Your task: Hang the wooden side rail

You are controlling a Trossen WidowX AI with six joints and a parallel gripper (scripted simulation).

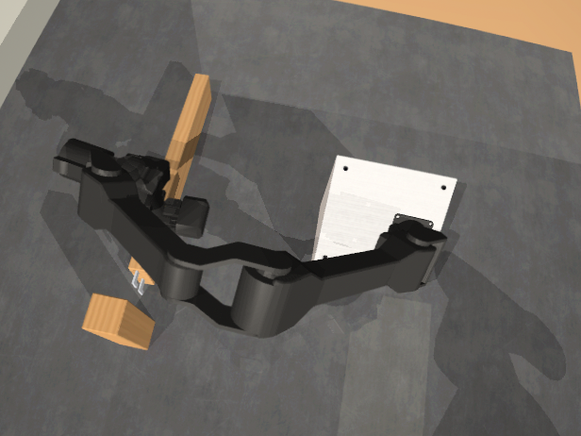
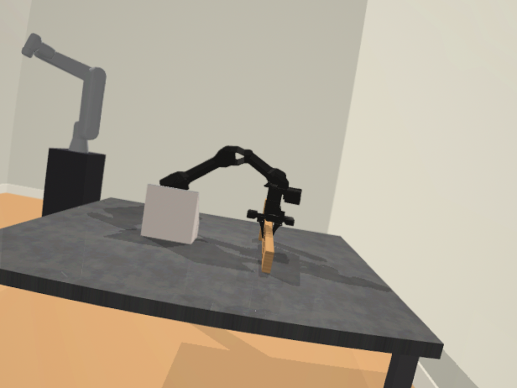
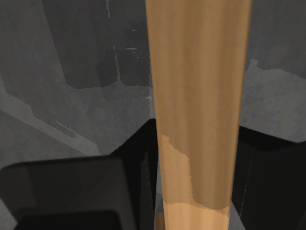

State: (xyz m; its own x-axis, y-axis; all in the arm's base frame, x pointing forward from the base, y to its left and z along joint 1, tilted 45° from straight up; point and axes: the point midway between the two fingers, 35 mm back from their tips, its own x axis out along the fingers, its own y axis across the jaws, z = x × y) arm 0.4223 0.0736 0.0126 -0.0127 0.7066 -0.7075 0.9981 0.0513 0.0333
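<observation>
Gripper (image 1: 172, 198) clamped on the wooden rail (image 1: 190, 120), gripping partway along its length, black fingers seen on either side of the wood in the wrist view. Rail slanted, far end toward the table (image 2: 126, 269) top, near end passing under the forearm. Two steel hooks (image 1: 138, 282) poking out from the rail's near end, just beside the wooden post (image 1: 118, 321) but apparently not yet inside it; slot and pins hidden from every view. Judged as mid-approach: grasp done, rail carried close to the post. Left to do: lining the hooks up with the slot, pushing in, lowering onto both pins, releasing, backing away. White base block (image 1: 377, 208) well apart from all this.
</observation>
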